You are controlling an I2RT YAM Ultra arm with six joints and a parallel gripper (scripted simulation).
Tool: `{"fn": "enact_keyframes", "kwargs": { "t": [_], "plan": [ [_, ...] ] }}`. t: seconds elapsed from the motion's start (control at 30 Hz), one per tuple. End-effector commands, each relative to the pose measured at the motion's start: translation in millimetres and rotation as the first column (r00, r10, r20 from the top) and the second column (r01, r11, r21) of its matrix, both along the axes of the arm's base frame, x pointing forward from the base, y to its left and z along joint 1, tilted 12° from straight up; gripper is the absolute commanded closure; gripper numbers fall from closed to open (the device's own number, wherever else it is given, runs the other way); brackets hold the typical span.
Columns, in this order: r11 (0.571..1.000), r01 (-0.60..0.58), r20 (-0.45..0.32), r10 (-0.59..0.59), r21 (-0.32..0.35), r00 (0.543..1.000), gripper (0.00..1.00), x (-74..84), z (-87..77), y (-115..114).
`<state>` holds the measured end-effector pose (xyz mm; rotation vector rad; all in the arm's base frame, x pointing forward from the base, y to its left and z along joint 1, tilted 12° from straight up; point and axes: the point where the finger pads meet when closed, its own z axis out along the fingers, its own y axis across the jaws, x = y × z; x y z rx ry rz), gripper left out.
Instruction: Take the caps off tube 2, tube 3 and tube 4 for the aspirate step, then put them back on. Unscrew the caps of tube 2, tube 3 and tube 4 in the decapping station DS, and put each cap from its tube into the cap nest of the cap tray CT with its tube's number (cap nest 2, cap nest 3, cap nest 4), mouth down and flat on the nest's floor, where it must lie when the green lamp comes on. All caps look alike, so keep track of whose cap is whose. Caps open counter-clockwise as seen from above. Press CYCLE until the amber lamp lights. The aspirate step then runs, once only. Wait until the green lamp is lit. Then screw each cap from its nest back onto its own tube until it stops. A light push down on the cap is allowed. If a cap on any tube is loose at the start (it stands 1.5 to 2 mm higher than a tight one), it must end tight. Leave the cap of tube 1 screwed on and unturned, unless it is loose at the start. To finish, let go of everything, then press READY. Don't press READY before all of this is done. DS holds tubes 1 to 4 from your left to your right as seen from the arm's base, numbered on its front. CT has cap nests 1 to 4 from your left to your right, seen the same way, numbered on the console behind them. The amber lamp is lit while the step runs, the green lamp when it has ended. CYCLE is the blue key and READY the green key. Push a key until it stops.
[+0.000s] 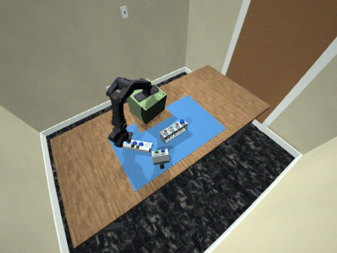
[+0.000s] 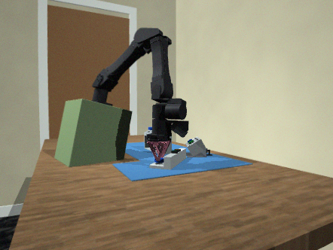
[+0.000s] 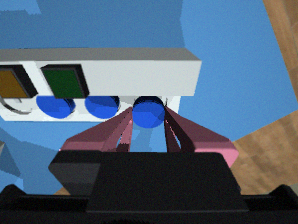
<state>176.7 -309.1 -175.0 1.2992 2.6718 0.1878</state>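
While clamped on a blue cap (image 3: 148,112), end effector (image 3: 148,131) hangs low at cap tray (image 3: 125,74), right-end nest, evidently for seating.

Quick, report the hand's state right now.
Hand: closed on a blue cap, held low over the cap tray.

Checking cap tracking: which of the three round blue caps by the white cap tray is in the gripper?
The round blue cap at the tray's end, pinched between the pink fingers; the other two caps sit free in their nests.
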Motion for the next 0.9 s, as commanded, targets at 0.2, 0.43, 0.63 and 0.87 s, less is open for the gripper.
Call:
{"fn": "enact_keyframes", "kwargs": {
  "t": [0.2,0.43,0.63,0.87],
  "plan": [
    [1.000,0.003,0.012,-0.002,-0.026,1.000,1.00,2.9,5.1,-8.8],
    [1.000,0.003,0.012,-0.002,-0.027,1.000,1.00,2.6,5.2,-10.2],
    [1.000,0.003,0.012,-0.002,-0.027,1.000,1.00,2.3,5.4,-11.4],
    [1.000,0.003,0.012,-0.002,-0.027,1.000,1.00,2.4,5.4,-11.4]
  ]
}}
